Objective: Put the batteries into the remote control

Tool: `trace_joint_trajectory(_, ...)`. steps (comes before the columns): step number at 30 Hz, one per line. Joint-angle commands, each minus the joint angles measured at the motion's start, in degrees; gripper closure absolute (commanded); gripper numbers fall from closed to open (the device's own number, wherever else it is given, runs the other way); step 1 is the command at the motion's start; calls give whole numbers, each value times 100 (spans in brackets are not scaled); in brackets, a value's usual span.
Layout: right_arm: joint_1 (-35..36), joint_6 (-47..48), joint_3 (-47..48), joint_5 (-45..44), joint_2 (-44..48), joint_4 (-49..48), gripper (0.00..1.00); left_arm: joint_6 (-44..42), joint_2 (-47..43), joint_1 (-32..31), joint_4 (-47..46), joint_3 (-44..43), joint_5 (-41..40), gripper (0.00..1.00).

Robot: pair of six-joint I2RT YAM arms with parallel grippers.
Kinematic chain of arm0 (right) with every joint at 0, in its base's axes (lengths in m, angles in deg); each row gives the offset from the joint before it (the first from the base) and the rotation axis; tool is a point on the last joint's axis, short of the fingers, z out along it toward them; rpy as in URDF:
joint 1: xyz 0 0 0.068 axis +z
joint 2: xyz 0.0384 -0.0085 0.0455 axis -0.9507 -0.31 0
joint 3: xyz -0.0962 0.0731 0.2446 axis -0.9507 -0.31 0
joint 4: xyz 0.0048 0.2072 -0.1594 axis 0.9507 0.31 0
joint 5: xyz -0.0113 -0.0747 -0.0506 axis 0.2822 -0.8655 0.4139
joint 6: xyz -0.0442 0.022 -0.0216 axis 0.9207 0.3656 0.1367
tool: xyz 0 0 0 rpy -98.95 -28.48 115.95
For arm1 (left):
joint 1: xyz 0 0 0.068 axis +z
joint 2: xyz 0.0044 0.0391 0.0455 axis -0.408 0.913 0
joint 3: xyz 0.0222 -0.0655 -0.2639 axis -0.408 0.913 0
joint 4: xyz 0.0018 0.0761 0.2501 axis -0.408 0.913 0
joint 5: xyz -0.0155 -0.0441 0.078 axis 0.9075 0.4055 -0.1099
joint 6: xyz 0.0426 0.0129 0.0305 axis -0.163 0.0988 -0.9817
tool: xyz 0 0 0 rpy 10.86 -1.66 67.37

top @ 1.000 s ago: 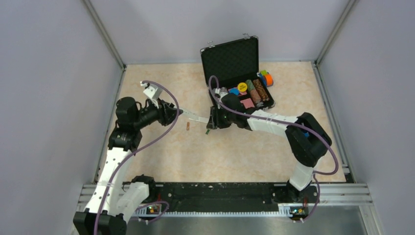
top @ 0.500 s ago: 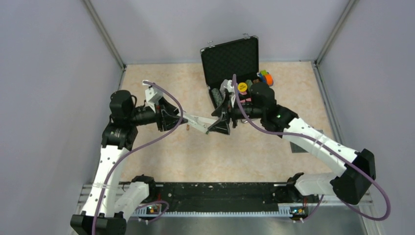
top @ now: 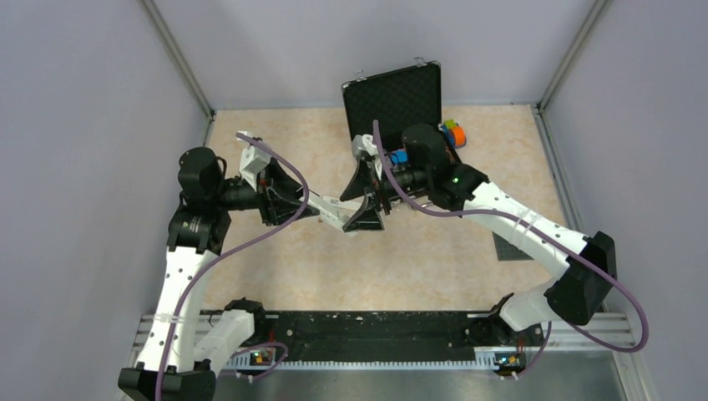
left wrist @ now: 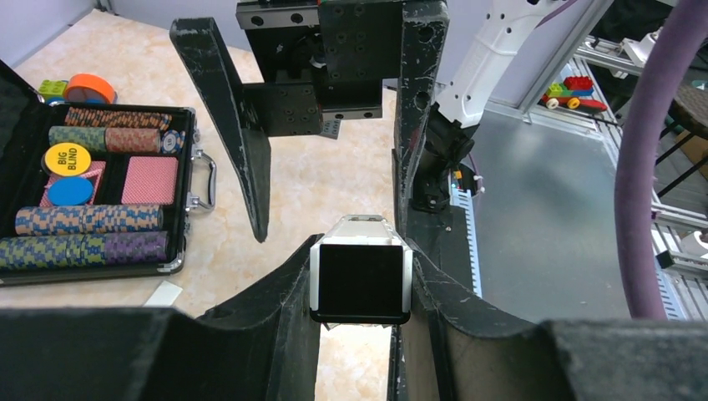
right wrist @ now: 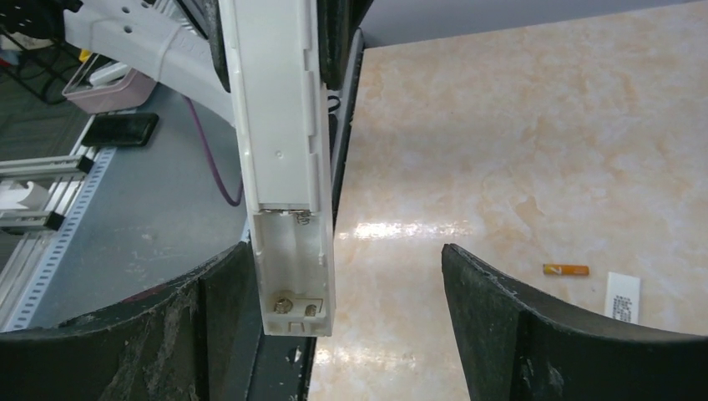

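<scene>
The remote control [top: 327, 209] is a slim white bar, and my left gripper [top: 294, 203] is shut on it and holds it above the table. In the left wrist view its dark square label [left wrist: 361, 280] sits between my fingers [left wrist: 275, 309]. The right wrist view shows the remote [right wrist: 280, 125] with its battery compartment [right wrist: 294, 267] uncovered and nothing in it. My right gripper [right wrist: 346, 330] is open around that end, which lies close against one finger [right wrist: 209, 326]. One brownish battery [right wrist: 565, 270] lies on the table beside a small white cover piece [right wrist: 622, 296].
An open black case [top: 392, 98] of poker chips [left wrist: 92, 221] and card decks stands at the back. Coloured bricks and an orange roll [top: 455, 132] sit beside it. A grey baseplate [top: 511, 247] lies under the right arm.
My right arm swung round and its gripper opened wide, ending around the remote's free end. The left gripper, still holding the remote, lifted it and shifted toward my base.
</scene>
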Motion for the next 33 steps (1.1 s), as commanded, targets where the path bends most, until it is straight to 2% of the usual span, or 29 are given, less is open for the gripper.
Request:
trace_joint_trajectory(1,143,191,307,647,-53,83,16,152,-99,14,-327,-204,122,100)
trace_joint_trajectory(5,186,60,322,800,-114,42,16,177,-100,7,-402,-178,2,100)
trace_joint_trajectory(9,309,-16,390,323,-202,45,21,412,-142,5,-709,-105,-111,100)
trace_joint_trajectory(11,359,-170,492,-1,-296,43,33,489,-171,6,-826,-72,-174,100)
trace_joint_trajectory(14,372,-498,573,-435,-374,-66,60,453,-236,5,-824,-27,-379,100)
trace_joint_trajectory(17,393,-713,456,-759,-275,-405,77,511,-315,5,-831,41,-699,100)
trace_joint_trajectory(18,390,-771,386,-871,-210,-540,80,558,-332,5,-828,52,-833,90)
trace_joint_trajectory(20,392,-862,267,-1132,-105,-744,85,760,-395,5,-915,137,-1227,38)
trace_joint_trajectory(21,390,-891,218,-1272,-57,-844,87,962,-447,5,-1066,224,-1499,19)
trace_joint_trajectory(22,390,-969,159,-1409,0,-968,89,1167,-509,5,-1276,360,-1825,11)
trace_joint_trajectory(24,399,-1126,17,-1692,68,-1225,90,1830,-650,5,-1962,754,-2610,4)
trace_joint_trajectory(27,507,-1262,-154,-2358,117,-1606,90,3083,-747,-3,-3151,1422,-3773,1)
trace_joint_trajectory(29,639,-1267,-205,-2903,83,-1685,90,3806,-715,-15,-3245,1675,-4468,1)
trace_joint_trajectory(33,926,-1206,-326,-3823,3,-1897,90,4445,-728,-327,-3316,1933,-5398,2)
